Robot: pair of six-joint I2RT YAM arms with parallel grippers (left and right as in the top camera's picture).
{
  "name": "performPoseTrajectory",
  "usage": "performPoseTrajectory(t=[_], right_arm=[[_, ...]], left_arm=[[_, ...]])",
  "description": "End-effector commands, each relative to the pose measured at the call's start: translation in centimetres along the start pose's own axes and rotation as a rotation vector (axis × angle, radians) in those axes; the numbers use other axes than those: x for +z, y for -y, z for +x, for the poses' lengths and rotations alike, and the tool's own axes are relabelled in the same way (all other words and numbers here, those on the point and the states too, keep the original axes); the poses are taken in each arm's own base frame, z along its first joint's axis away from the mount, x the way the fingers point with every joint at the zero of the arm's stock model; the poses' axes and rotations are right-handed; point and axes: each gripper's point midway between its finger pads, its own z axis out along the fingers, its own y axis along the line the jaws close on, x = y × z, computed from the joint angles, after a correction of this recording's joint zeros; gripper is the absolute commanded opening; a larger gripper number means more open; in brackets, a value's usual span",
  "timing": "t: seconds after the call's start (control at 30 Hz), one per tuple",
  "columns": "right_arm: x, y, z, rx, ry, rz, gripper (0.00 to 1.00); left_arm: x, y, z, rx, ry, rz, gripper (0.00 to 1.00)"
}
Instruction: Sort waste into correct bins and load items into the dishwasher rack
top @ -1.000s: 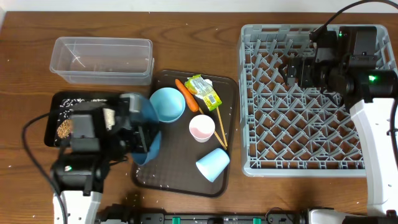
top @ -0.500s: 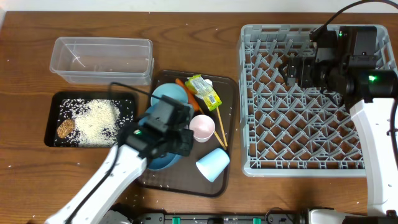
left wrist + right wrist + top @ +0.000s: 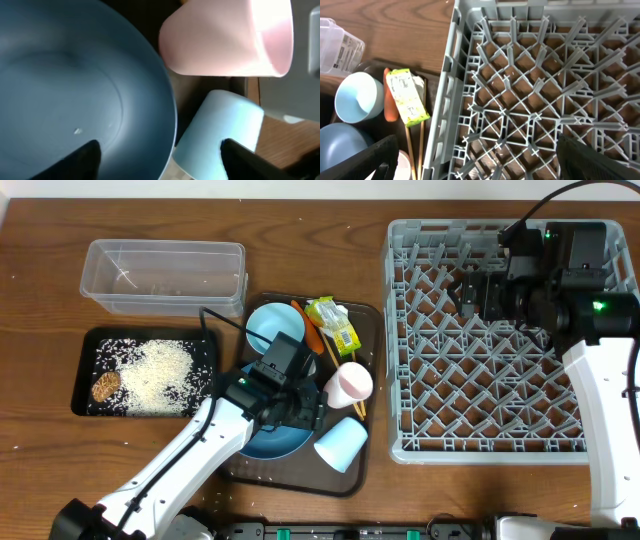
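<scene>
In the overhead view the left arm's body covers much of the big blue plate-bowl [image 3: 262,444] at the lower middle of the dark brown serving tray [image 3: 372,350], so only its lower rim shows there. The left gripper [image 3: 300,405] hangs low over that bowl. In the left wrist view the bowl fills the left half of the frame and is cut off by the edges. The two dark fingertips [image 3: 85,155] show only as blurred tips at the bottom, spread wide apart with the bowl's right rim between them, gripping nothing. A pink cup [image 3: 350,383] leans tilted just right of the gripper, and a light-blue cup [image 3: 340,444] lies on its side below it. The orange carrot [image 3: 312,332] is partly hidden between the small light-blue bowl [image 3: 270,328] and the crumpled green-yellow wrapper [image 3: 333,325]. The thin wooden chopsticks [image 3: 356,398] are partly covered by the pink cup. At the left, the shallow black tray [image 3: 85,402] holds white rice grains [image 3: 160,370] and a small brown lump [image 3: 105,386]. The clear plastic tub [image 3: 165,275] sits above it. The right gripper [image 3: 470,292] hovers over the upper part of the large grey rack [image 3: 500,410], its fingers [image 3: 367,160] wide apart at the lower corners of the wrist view and holding nothing.
</scene>
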Motion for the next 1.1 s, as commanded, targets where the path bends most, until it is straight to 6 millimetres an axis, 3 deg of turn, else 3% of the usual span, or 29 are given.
performPoseTrajectory(t=[0.0,0.1,0.27,0.4,0.53,0.87,1.07], right_arm=[[0.6,-0.9,-0.1,-0.023,0.001,-0.023,0.94],[0.8,-2.7,-0.5,-0.065,0.019,-0.053,0.93],[1.5,-7.4,-0.7,-0.162,0.045,-0.126,0.93],[2.6,-10.9,-0.4,-0.220,0.050,-0.159,0.93],[4.6,-13.5,0.7,-0.238,0.012,-0.195,0.91],[12.3,-21.1,8.4,-0.356,-0.214,-0.343,0.88],[15.7,-23.5,12.5,-0.475,-0.298,-0.332,0.83]], left_arm=[[-2.0,1.1,-2.1,0.010,0.074,0.017,0.86],[-4.0,0.8,-3.4,0.012,0.142,-0.025,0.91],[-8.0,-1.4,-5.4,-0.035,0.281,-0.103,0.99],[-10.6,-3.9,-6.1,-0.100,0.371,-0.150,0.98],[-11.7,-5.4,-6.2,-0.081,0.397,-0.194,0.98],[-12.9,-10.0,-6.3,-0.230,0.425,-0.308,0.98],[-13.3,-11.6,-6.2,-0.283,0.430,-0.332,0.98]])
